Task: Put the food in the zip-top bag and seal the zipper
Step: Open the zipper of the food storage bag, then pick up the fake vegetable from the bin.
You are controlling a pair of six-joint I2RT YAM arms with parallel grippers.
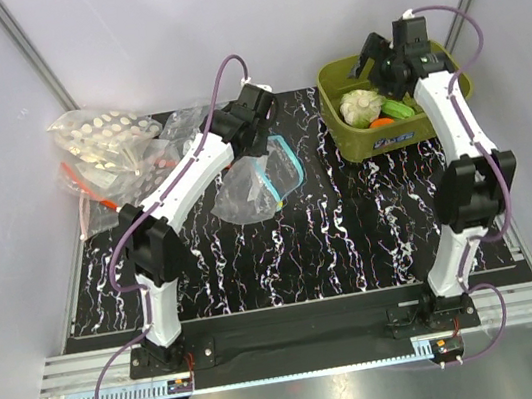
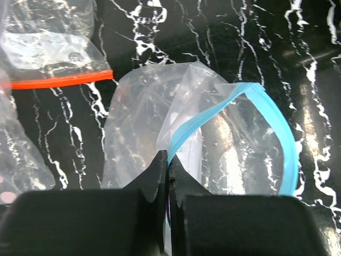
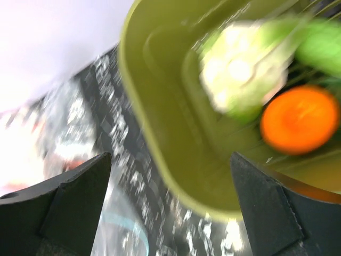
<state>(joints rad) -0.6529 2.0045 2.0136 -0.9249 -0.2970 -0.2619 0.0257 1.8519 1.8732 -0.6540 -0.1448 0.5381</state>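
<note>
The zip-top bag (image 1: 245,195) hangs crumpled over the table's middle, its mouth held open in a loop. My left gripper (image 1: 258,138) is shut on the teal-blue zipper (image 2: 234,104); its fingertips (image 2: 160,162) pinch the strip's back end. The bag (image 2: 144,122) holds no food. The food sits in an olive bin (image 1: 346,131): a pale cream piece (image 1: 361,105), a green piece (image 1: 396,108) and an orange piece (image 1: 380,123). My right gripper (image 1: 374,53) is open and empty above the bin. The blurred right wrist view shows the gripper (image 3: 170,157) over the bin's wall, with the cream piece (image 3: 240,69) and orange piece (image 3: 300,119) beyond.
A clear bag with a red-orange strip (image 2: 53,80) lies left of the zip-top bag. A clear bag of white round pieces (image 1: 104,132) lies at the back left, among other clear bags. The bin stands at the back right corner, near the white walls.
</note>
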